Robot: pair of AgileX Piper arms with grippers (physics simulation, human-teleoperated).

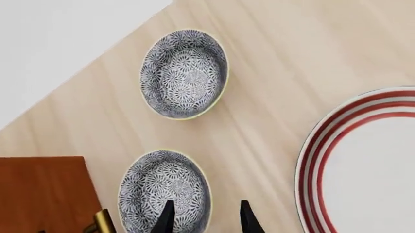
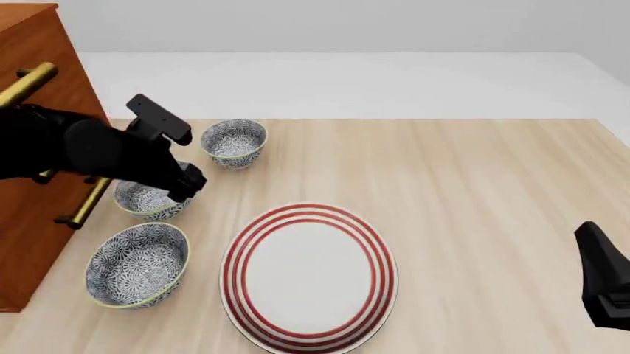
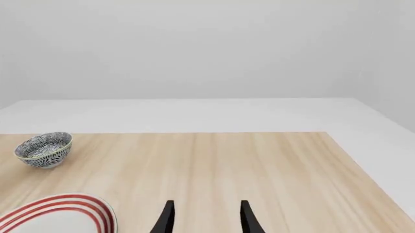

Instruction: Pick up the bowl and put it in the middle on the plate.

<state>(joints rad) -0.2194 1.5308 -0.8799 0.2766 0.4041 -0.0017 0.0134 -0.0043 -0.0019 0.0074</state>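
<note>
Left claw [image 1: 203, 218]: spread over the bowl [image 2: 150, 199], straddling its rim for a pinch.
Right claw [image 3: 203, 217]: spread, idle.
Plate [image 2: 309, 275]: bare.

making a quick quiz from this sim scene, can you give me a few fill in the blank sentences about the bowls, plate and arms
1. The number of patterned bowls on the table is ____.
2. The rings round the plate are coloured ____.
3. The left gripper hangs over the ____ bowl of the row, its jaws open.
4. The plate holds ____ bowls.

Missing words: three; red; middle; no
</note>
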